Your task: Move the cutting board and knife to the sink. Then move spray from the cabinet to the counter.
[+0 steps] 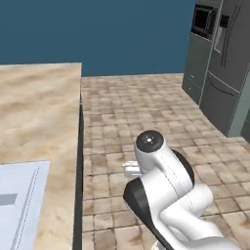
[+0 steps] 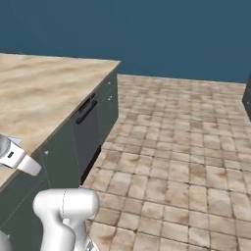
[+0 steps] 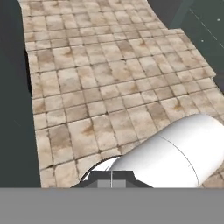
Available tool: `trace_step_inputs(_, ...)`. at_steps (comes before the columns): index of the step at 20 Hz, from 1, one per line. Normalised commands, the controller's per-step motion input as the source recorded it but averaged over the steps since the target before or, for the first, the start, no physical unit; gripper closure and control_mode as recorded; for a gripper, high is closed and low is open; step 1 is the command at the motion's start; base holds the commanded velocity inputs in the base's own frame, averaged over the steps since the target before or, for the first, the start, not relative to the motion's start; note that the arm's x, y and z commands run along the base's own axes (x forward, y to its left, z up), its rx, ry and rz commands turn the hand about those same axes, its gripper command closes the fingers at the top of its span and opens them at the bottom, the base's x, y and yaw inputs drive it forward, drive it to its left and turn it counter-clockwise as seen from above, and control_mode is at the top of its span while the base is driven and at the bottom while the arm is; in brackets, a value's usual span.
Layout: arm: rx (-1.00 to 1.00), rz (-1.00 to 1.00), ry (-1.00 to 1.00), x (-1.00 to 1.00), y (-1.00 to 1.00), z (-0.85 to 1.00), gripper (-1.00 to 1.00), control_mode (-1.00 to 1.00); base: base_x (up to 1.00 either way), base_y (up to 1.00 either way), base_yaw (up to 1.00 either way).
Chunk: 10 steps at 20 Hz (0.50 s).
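Facing tiled floor (image 1: pixel 146 107); counter (image 1: pixel 39 112) off to my left, sink (image 1: pixel 19 205) sunk in its near corner, fridge (image 1: pixel 229 63) far right. My arm (image 1: pixel 171 195) is folded low; can't tell my fingers' state.

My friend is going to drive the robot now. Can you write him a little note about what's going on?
End effector: its view looks down at the brown tiled floor; open or shut cannot be told.
Things: the counter is beside the arm, with the pale sink set into its near end. The dark fridge stands across the floor.
Done: nothing that can be confirmed.
Left: find board, knife and spray.
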Motion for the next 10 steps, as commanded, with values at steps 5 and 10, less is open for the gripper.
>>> trace_step_inputs(5,0.0,0.0,0.0,0.0,0.0,0.0,1.0,1.0,0.34,-0.03,-0.52)
trace_step_inputs(10,0.0,0.0,0.0,0.0,0.0,0.0,1.0,1.0,0.55,-0.03,-0.15)
